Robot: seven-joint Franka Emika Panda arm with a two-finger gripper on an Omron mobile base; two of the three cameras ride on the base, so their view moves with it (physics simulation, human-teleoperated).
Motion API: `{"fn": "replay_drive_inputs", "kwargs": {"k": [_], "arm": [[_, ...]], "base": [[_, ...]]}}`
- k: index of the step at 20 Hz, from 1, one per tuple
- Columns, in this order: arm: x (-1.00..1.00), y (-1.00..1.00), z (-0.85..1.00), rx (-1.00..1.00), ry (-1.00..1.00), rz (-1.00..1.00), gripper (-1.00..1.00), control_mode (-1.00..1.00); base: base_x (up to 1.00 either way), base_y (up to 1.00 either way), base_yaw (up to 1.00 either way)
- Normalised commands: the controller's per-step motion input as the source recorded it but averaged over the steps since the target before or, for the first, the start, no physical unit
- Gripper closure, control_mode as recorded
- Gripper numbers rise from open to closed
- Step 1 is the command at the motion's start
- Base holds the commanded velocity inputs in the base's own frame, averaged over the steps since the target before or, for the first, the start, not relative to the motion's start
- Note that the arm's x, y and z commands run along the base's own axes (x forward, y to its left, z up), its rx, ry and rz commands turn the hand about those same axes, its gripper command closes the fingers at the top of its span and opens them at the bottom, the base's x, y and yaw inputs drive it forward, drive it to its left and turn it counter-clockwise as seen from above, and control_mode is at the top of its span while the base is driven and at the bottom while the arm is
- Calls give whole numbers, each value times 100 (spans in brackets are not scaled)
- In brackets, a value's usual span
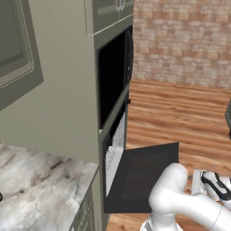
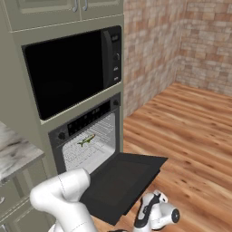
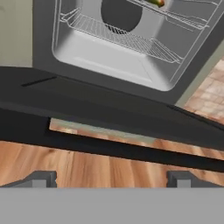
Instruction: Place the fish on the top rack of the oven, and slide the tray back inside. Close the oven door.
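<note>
Oven (image 2: pixel 86 136) sat in the olive cabinet column, cavity open. Oven door (image 2: pixel 120 181) hung down roughly level, a wide stiff panel on a bottom hinge; likely heavy-ish, swings as one piece, smooth face gives little grip. Best hold looked like the bar handle (image 3: pixel 131 151) along its free edge, or a push up from under that edge. Top rack (image 2: pixel 90 142) looked pushed in, thin rigid wire, light. Fish (image 2: pixel 86 141) lay on the rack inside, small, probably slippery, no need to touch it. Fingers (image 3: pixel 43 178) were spread wide, holding nothing, below the door's front edge over the wood floor (image 2: pixel 190 136).
</note>
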Motion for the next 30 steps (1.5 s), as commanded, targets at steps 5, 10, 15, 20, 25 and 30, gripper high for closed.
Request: {"fn": "replay_drive_inputs", "kwargs": {"k": [5, 10, 15, 20, 25, 30], "arm": [[35, -9, -45, 16, 0, 8, -100, -100], [28, -52, -44, 9, 0, 12, -100, -100], [36, -70, -48, 12, 0, 15, -100, -100], [47, -51, -92, 15, -8, 14, -100, -100], [37, -45, -100, 19, -20, 14, -100, -100], [28, -54, -100, 25, -23, 13, -100, -100]], "base": [[0, 0, 0], [0, 0, 0], [0, 0, 0], [0, 0, 0], [0, 0, 0], [0, 0, 0]]}}
